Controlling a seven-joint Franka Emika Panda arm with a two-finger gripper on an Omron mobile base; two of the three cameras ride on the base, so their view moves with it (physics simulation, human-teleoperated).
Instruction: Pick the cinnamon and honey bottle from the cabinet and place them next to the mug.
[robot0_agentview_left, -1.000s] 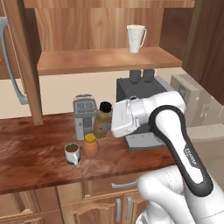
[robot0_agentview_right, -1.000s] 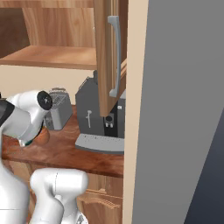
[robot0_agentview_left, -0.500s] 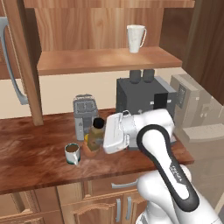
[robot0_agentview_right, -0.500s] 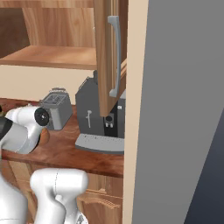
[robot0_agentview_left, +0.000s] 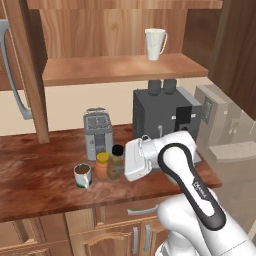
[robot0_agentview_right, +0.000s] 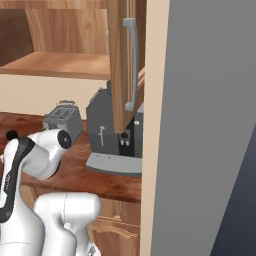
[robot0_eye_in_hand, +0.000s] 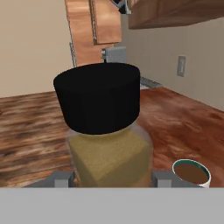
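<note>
**Cinnamon carried down to the counter, beside the honey**

Since a second ago the arm has swung left and down across the counter (robot0_agentview_left: 45, 172), bringing the cinnamon (robot0_agentview_left: 116, 161) from beside the toaster to a spot just right of the honey (robot0_agentview_left: 102, 165). Half a second ago the bottle was already close to that place; it now sits a little lower and further right.

The gripper (robot0_agentview_left: 125, 161) is narrowed on the cinnamon. In the hand view the bottle's black cap and olive-brown body (robot0_eye_in_hand: 107, 131) sit squarely between the two grey fingertips (robot0_eye_in_hand: 63, 178), one on each side of the glass. Whether the bottle's base rests on the wood or hangs just above it cannot be told.

In the left base view the mug (robot0_agentview_left: 83, 175) stands on the counter at the left of the group, the honey just right of it, and the cinnamon just right of the honey, close enough that the two look to be touching or nearly so. The toaster (robot0_agentview_left: 97, 131) stands right behind them. In the hand view the mug (robot0_eye_in_hand: 191, 173) shows low at the right, dark brown inside.

The cabinet (robot0_agentview_left: 125, 69) above holds a tall white cup (robot0_agentview_left: 155, 44) on its shelf. In the right base view the arm's white wrist (robot0_agentview_right: 50, 152) lies low at the left, before the toaster (robot0_agentview_right: 64, 118) and coffee machine (robot0_agentview_right: 107, 131), with the open cabinet door (robot0_agentview_right: 122, 60) above.
</note>
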